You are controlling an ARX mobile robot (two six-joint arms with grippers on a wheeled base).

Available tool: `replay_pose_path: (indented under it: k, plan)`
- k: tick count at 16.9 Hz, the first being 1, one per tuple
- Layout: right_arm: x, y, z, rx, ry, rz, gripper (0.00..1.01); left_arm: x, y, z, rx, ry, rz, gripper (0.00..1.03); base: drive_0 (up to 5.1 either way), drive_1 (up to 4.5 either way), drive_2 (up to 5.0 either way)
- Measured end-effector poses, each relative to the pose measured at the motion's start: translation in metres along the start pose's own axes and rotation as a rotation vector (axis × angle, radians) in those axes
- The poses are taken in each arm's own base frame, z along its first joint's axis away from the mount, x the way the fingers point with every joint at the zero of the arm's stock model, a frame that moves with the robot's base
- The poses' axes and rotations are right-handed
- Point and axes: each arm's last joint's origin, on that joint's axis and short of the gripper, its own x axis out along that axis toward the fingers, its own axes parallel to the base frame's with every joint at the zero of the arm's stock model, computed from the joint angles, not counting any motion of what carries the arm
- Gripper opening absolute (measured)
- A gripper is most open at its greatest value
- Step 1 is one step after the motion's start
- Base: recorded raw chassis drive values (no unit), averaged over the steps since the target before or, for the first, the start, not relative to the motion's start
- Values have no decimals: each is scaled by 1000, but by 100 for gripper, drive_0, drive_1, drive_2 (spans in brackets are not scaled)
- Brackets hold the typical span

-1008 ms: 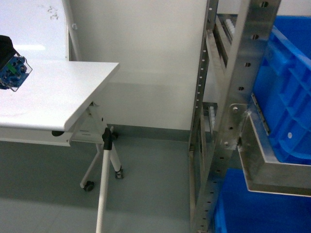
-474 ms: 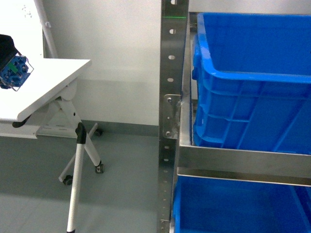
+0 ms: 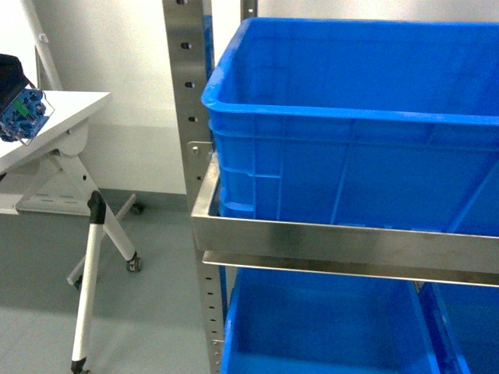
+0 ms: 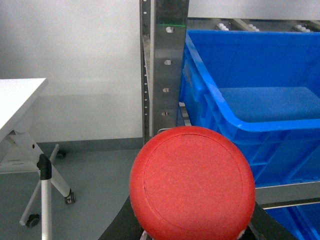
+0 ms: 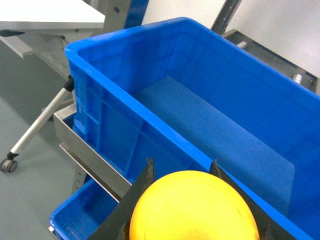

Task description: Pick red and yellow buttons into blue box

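Observation:
The red button [image 4: 192, 185] fills the lower middle of the left wrist view, and my left gripper [image 4: 192, 231] is shut on it, its black fingers showing only at the bottom corners. In the head view the button's blue and clear base [image 3: 22, 114] hangs at the far left. My right gripper [image 5: 182, 170] is shut on the yellow button [image 5: 195, 210], just outside the near rim of the blue box [image 5: 150, 117]. The blue box [image 3: 351, 117] sits on the steel rack's shelf, and what shows of its floor is bare. The right gripper is out of the head view.
A steel rack post [image 3: 187, 117] stands left of the box, and a steel rail [image 3: 343, 238] runs under it. More blue crates [image 3: 312, 327] sit on the lower level. A white folding table [image 3: 58, 109] and a white pole [image 3: 87, 288] are at the left.
The head view has swung right: the rack and blue box slid from the right edge to the middle, and the table slid left. The held red button keeps its place in view.

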Motion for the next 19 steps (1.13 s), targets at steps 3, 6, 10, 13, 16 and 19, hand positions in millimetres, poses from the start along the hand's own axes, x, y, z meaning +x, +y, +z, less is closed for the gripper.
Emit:
replay_pose_path:
  k: [3,6,10,13,16,19]
  plan:
    - [0,0,0,1,1,0,29,0,0,0,0,3,2,24,478,-311,-123]
    - [0,0,0,0,0,0,29,0,0,0,0,1,2,24,465,-324,-137]
    - [0,0,0,1,1,0,29,0,0,0,0,5,1,24,470,-327,-135]
    - [0,0,0,0,-2,-1,29,0,0,0,0,0,1,24,497,-310,-111]
    - [0,0,0,0,0,0,29,0,0,0,0,1,0,24,473,-331,-132]
    - [0,0,0,0,0,-2,29,0,0,0,0,2,5,24,461,-346,-146]
